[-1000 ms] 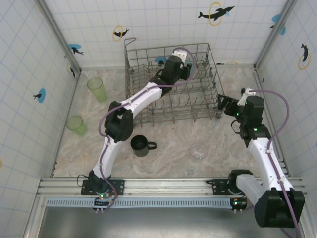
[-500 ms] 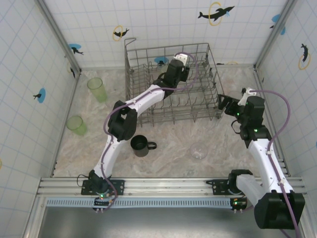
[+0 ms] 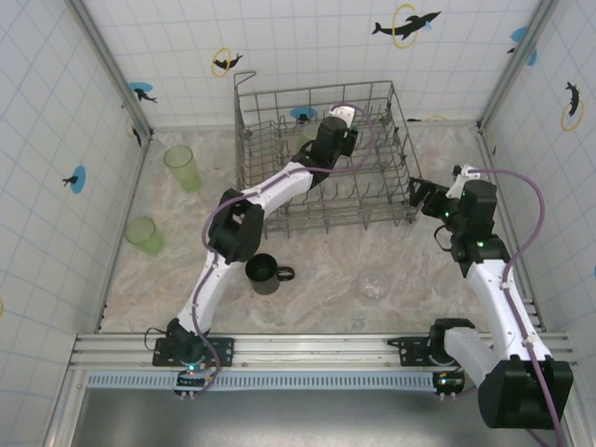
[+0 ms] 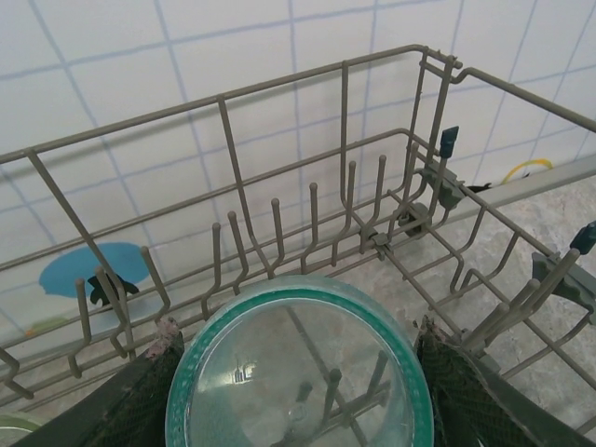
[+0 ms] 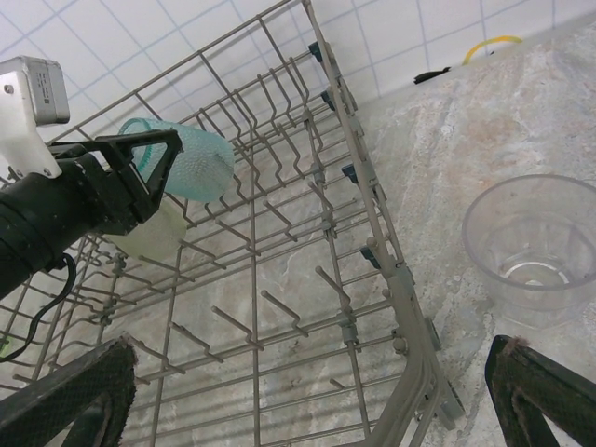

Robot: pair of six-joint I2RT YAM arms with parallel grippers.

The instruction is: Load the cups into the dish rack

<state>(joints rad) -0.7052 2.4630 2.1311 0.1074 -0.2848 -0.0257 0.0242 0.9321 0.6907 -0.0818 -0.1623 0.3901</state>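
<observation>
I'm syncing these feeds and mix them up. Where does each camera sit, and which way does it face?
Top external: above and behind, looking down on the table; both arms show.
Left wrist: over the dish rack, facing the far wall; its jaws flank the teal cup.
Right wrist: beside the rack's right side, facing the far wall; open jaws at the bottom corners.
Shared: both wrist views show the teal cup and yellow ring.

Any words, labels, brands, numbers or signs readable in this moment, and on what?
None: no words, numbers or brands can be read.
The wall stickers are dolphin pictures with rings, without lettering.
The rack, the teal cup and the black mug bear no legible mark.
</observation>
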